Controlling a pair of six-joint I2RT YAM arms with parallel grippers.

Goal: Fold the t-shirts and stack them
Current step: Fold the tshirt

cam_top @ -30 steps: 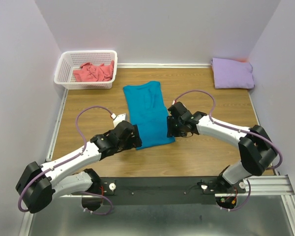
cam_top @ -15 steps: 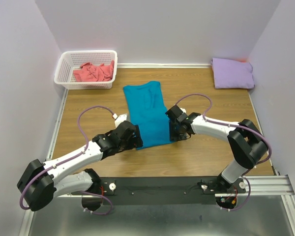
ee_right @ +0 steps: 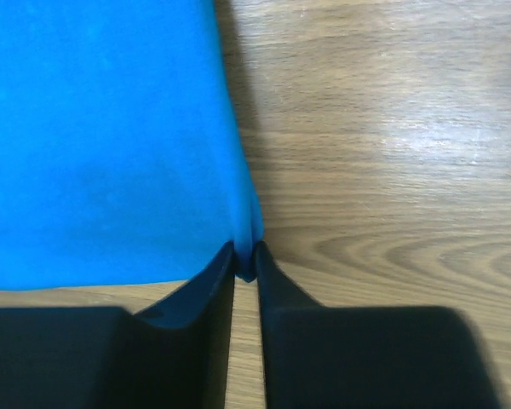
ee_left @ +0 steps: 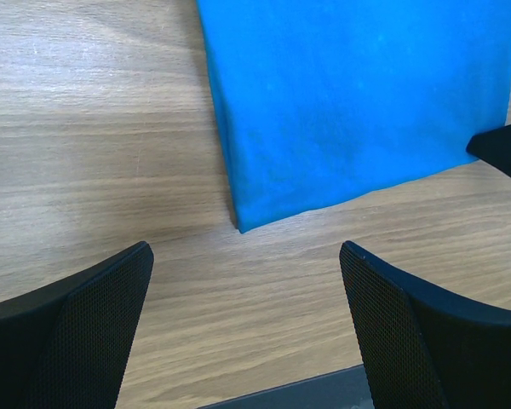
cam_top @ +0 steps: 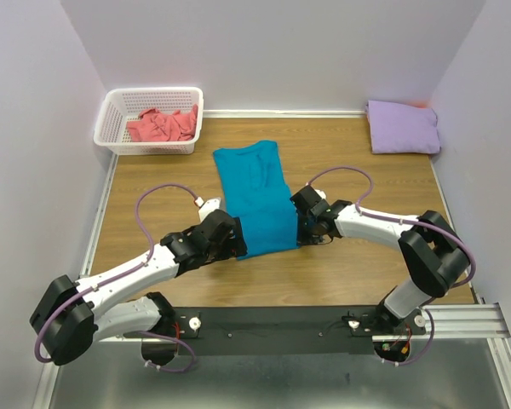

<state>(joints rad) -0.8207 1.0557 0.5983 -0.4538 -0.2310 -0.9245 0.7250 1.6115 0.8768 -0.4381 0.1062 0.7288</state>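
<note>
Teal shirt (cam_top: 257, 198) is lying flat on the bench (cam_top: 153, 170), folded into a long narrow strip, with its collar end pointing away from the arm bases. Right end effector (ee_right: 245, 266) is pinching the shirt's near-right corner; its fingers are drawn almost together with a sliver of teal cloth between them. Left end effector (ee_left: 247, 328) is sitting just off the near-left corner, fingers spread wide and gripping nothing. That corner is showing in the gap ahead of them. Whether this end effector is touching the bench cannot be told. Coral shirt (cam_top: 162, 125) is lying crumpled in a basket (cam_top: 145, 146), far-left of the teal shirt. Lavender shirt (cam_top: 402, 126) is lying folded on the bench, far-right of the teal shirt and well apart from it.
</note>
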